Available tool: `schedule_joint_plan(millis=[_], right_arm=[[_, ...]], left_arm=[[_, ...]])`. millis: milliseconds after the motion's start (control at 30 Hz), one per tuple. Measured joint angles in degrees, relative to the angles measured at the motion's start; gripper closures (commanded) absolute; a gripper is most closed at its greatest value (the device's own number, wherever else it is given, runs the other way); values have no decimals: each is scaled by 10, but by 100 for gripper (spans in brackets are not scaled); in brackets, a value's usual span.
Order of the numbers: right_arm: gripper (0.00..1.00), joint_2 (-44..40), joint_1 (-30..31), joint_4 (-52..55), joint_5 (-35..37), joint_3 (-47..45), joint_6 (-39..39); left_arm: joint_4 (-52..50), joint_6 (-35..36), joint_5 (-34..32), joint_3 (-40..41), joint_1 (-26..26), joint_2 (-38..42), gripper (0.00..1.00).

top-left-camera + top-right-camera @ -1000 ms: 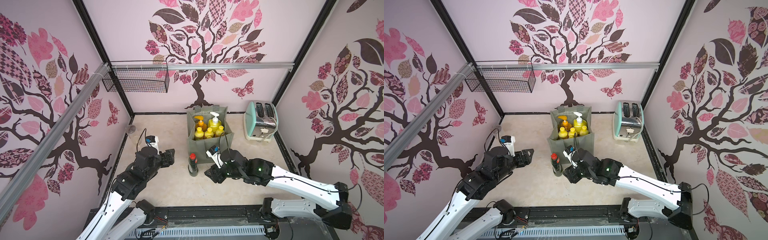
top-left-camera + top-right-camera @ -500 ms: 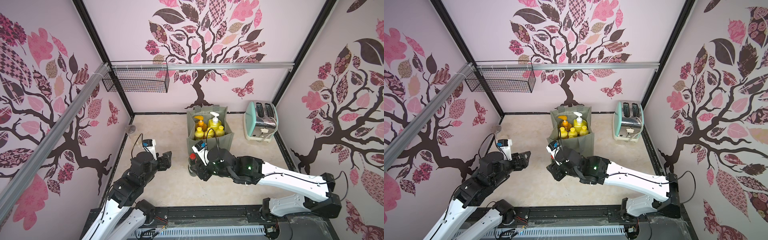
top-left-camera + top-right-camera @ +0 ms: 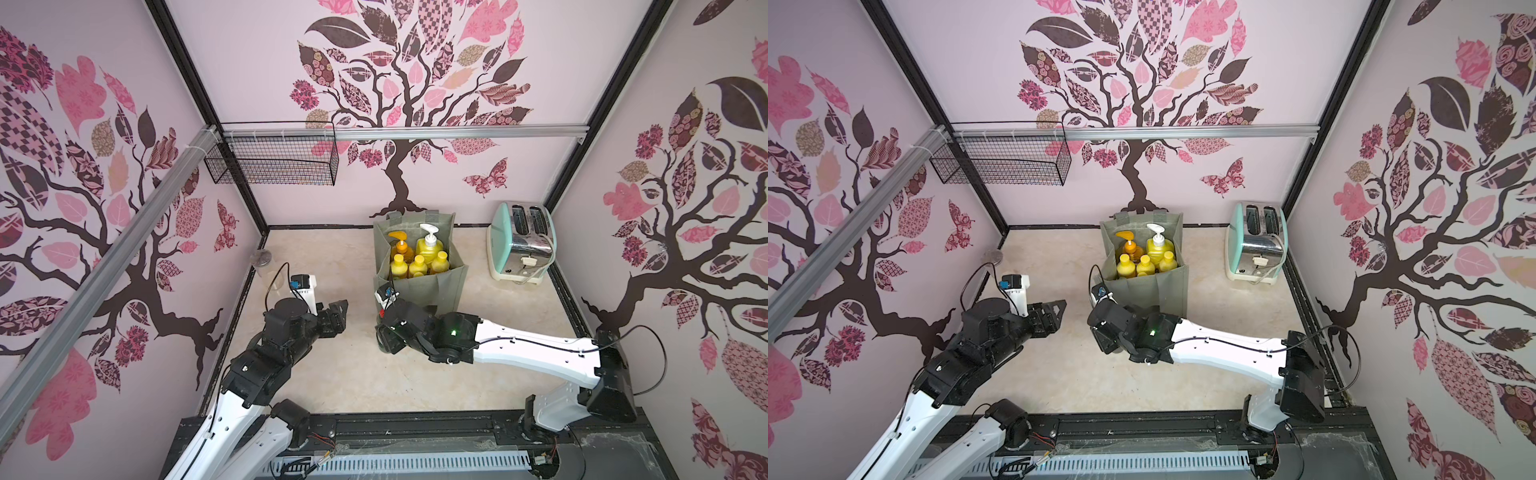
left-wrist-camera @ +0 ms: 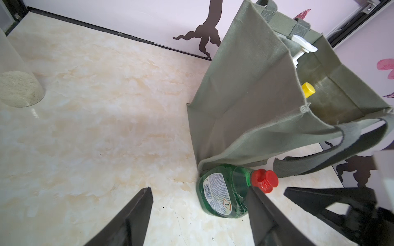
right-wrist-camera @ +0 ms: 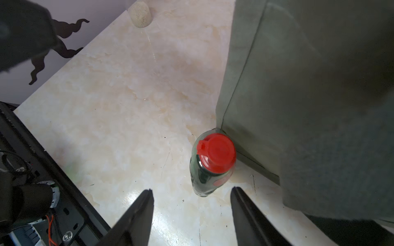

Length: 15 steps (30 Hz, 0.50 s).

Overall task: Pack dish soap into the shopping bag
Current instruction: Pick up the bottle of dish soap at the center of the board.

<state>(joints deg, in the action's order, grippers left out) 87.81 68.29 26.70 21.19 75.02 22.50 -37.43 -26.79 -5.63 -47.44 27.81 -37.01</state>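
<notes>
Bottle (image 5: 215,153), seemingly ungripped, beside bag (image 5: 298,106)

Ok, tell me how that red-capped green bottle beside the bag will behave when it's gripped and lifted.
The red-capped bottle stands tall on a narrow base, so a push near the cap would probably tip it. Its glossy plastic looks smooth, likely slippery and somewhat squeezable. It seems largely full of green liquid, so probably heavy for its size.

Open grey-green shopping bag (image 3: 432,286), far centre, holds orange pump bottle (image 3: 401,250), yellow pump bottle (image 3: 428,249) and small yellow-capped bottles (image 3: 417,267) (all upright); red-capped green bottle (image 5: 210,170) stands beside its near-left corner.
</notes>
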Motion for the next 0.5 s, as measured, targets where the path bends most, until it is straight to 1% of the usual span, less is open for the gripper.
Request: schedule_joint_plan(millis=[233,500], right_arm=[[47,36,-34,-23,-14,0,-6],[48,53,-40,-49,-28,1,-16]], left_arm=[[10,-2,6,5,0,3,25],[10,0,6,3,0,-10,25]])
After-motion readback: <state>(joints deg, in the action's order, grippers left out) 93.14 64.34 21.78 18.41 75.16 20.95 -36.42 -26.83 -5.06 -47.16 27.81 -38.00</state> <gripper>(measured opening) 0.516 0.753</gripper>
